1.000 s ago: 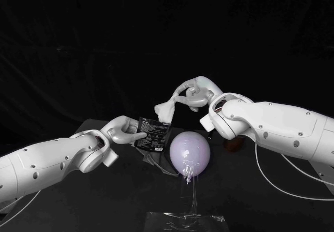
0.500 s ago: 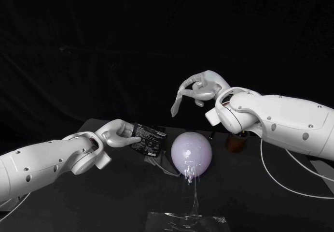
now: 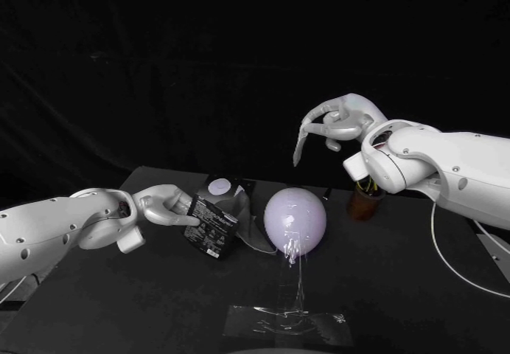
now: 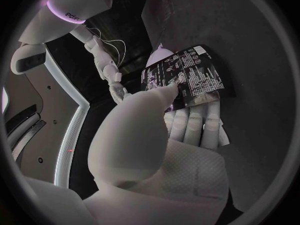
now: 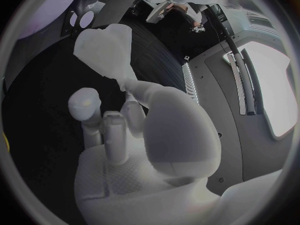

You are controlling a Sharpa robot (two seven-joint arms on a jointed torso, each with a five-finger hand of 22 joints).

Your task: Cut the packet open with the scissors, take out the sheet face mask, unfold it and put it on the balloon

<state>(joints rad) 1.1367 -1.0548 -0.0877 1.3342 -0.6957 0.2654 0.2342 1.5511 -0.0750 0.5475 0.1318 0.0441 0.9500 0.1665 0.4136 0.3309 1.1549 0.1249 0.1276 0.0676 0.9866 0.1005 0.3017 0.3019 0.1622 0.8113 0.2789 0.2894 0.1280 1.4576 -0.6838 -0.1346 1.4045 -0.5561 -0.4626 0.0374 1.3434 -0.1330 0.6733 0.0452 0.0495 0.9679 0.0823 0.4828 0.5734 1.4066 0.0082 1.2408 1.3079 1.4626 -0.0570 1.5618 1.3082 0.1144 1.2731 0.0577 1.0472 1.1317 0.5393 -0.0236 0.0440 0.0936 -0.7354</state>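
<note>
**A:** Any text we can read?
**B:** The packet [image 4: 184, 77] is black, and its face is covered in blocks of white small print, too fine to read. In the head view there's a pale round patch near its upper end. I can't tell what it is.

**A:** Surface, room?
**B:** Black table [image 3: 117, 295] with a dark cloth backdrop behind. The balloon [image 3: 295, 221] is pale lilac and lies held by clear tape that runs toward the table's front edge. A small brownish object [image 3: 363, 205] sits at the back, half hidden by the right arm. I can't make out what it is.

**A:** Left hand?
**B:** The left hand [image 3: 159, 205] is low over the table, to the left of the balloon, and clamped on the packet. Its thumb lies across the printed face with the fingers behind. The packet is tilted with its lower corner toward the table, contact unclear. It's near the balloon but not touching it.

**A:** Right hand?
**B:** The right hand [image 3: 342, 118] is raised high, above and to the right of the balloon, well off the table. It pinches the sheet face mask [image 3: 305, 146] between the thumb and a finger. The mask is folded into a broad, flat white pad that hangs down from the hand. It is out of the packet and apart from the balloon.
</note>
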